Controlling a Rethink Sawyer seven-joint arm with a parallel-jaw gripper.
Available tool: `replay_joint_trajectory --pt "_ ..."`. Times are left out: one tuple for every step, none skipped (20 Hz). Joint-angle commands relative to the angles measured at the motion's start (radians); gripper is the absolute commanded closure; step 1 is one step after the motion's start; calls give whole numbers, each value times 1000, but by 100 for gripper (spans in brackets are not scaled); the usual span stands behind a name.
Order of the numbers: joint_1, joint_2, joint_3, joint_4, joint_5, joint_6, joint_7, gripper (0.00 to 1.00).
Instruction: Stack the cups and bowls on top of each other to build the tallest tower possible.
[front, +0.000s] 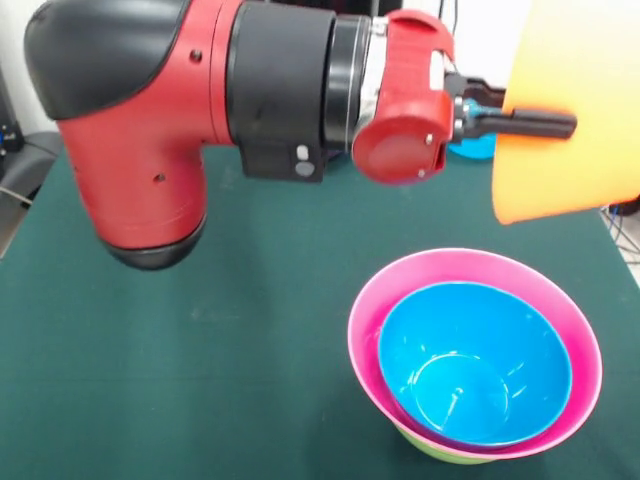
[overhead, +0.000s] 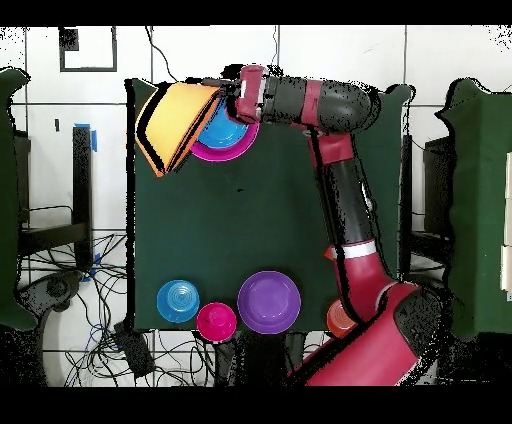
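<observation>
Big orange bowl up in the air, tipped on its side!

The gripper has its fingers clenched on the large orange bowl, just above the tower: blue bowl nested in pink, green lowest, on the green tabletop. Across the tabletop sit purple, magenta-red and small blue bowls.

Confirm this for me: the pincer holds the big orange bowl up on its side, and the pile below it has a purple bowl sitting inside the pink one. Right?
Not quite. The bowl inside the pink bowl is blue, not purple: the front view shows the blue bowl nested there. The purple bowl sits apart by the table's other edge in the overhead view. The rest holds: the pincer grips the big orange bowl on its side.
</observation>
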Motion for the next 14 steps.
replay_joint_trajectory --pt "71 -61 -151 -287 22 158 -247 100" --pt "77 -59 -146 -304 28 175 -263 100" --pt "86 -57 -143 -324 39 195 -269 100" --pt "89 -56 -141 -329 44 205 -264 100" --pt "88 -55 -140 -326 45 210 -263 100" --pt "92 -55 -137 -333 47 222 -267 100" --pt "95 -56 -136 -340 49 231 -264 100" --pt "92 -54 -133 -334 48 230 -264 100" --pt "90 -54 -131 -331 47 229 -261 100" --pt "89 -53 -129 -328 46 228 -259 100" --pt "90 -53 -127 -329 47 230 -257 100" --pt "89 -53 -125 -325 47 230 -250 100" --pt "92 -49 -126 -329 51 234 -242 100" --pt "95 -46 -125 -333 56 239 -237 100"
